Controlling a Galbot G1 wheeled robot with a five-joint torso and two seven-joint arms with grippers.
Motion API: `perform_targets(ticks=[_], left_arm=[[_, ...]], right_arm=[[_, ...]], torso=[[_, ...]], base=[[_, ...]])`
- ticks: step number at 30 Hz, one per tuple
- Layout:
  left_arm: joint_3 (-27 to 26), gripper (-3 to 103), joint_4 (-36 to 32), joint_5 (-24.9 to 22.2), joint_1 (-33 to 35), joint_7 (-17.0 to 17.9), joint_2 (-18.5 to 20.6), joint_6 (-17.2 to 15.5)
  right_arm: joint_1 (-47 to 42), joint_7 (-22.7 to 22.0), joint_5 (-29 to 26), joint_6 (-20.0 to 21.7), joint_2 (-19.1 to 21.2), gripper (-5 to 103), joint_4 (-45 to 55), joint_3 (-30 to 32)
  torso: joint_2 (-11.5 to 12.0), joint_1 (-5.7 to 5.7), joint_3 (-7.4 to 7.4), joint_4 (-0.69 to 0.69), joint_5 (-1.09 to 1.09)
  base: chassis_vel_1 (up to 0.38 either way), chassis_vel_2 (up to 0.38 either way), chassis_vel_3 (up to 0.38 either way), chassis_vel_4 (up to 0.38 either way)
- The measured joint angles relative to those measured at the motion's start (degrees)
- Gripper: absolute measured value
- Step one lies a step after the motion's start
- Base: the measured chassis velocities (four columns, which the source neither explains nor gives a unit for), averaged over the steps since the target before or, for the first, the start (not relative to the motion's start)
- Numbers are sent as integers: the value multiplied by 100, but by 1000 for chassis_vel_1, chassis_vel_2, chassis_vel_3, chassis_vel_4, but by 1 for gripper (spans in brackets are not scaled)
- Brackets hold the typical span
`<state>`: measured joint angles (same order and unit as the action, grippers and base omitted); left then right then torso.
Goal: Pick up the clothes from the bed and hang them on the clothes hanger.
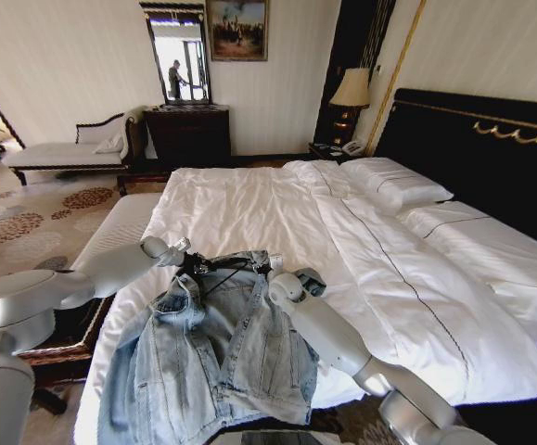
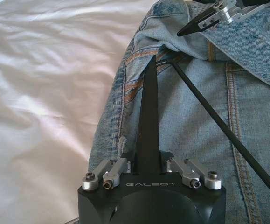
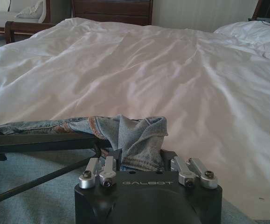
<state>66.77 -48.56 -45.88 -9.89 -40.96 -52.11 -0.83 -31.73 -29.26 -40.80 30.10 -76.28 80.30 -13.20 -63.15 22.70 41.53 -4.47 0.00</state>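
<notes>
The right gripper (image 3: pixel 141 140), not the left gripper, pinches the jacket (image 1: pixel 212 357) on the bed (image 1: pixel 249 209).

Both arms reach forward, the left hand (image 2: pixel 149 65) pressed closed and the right hand (image 3: pixel 139 140) clamped tight.

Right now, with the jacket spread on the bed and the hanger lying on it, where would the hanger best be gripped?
Probably at its top by the hook, approached from the collar side. The clothes hanger lies on the denim jacket with its thin black arm running down across the chest, and the collar end sits near the left end effector, whose fingers appear closed there. The right end effector pinches the collar fabric.
</notes>
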Motion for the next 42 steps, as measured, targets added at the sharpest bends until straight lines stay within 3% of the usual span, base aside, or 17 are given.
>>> perform_targets(ticks=[6,9,12,26,42], left_arm=[[37,27,-15,-2,17,-22,8,10],[50,27,-17,32,14,-57,-9,56],[60,27,-14,45,-9,-80,-37,80],[104,27,-83,38,-49,-155,-93,187],[28,27,355,90,-33,-270,-460,355]], right_arm=[[35,0,-62,-47,-57,28,-41,-9],[53,4,-102,-85,-56,13,46,-22],[80,4,-193,-92,-47,8,154,-49],[75,-104,-838,0,-1,8,874,-325],[-357,-700,-2527,309,145,8,2168,-461]], torso=[[0,-1,0,1,0],[0,-1,0,1,0],[0,0,0,0,0],[0,-1,0,1,0],[0,-1,0,0,1]], base=[[0,0,0,0],[0,0,0,0],[0,0,0,0],[0,0,0,0],[0,0,0,0]])
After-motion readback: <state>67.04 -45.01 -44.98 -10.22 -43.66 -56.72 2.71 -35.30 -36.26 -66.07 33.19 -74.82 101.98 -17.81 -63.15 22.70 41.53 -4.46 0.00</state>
